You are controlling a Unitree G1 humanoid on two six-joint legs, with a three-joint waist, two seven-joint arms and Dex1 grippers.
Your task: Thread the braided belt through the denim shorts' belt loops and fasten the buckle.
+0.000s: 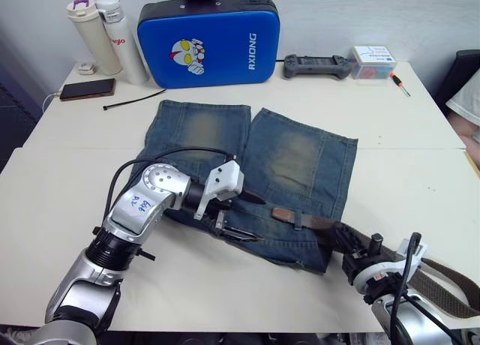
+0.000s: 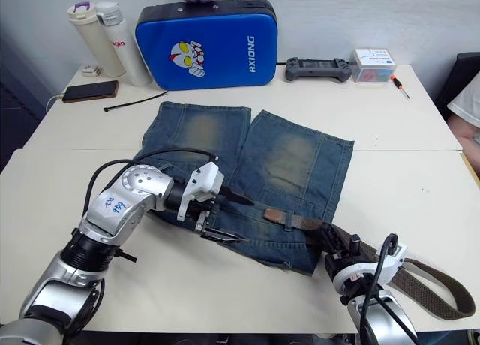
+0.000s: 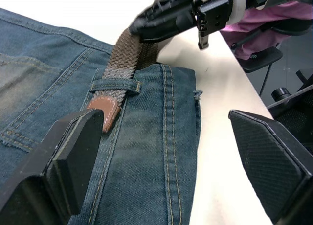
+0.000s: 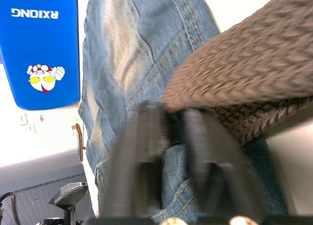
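Note:
The denim shorts lie flat on the table with the waistband toward me. The braided belt runs along the waistband from the right. Its brown leather tip pokes out just past one belt loop. My right gripper is shut on the belt at the waistband's right end. Behind it the strap curls in a loop on the table. To the left of the tip, my left gripper hovers over the waistband, open, its fingers spread wide. The buckle is out of view.
At the back stand a blue padded case and two bottles. A phone, a black cable tie, a game controller, a small box and a screwdriver also lie there. A person's sleeve shows at the right edge.

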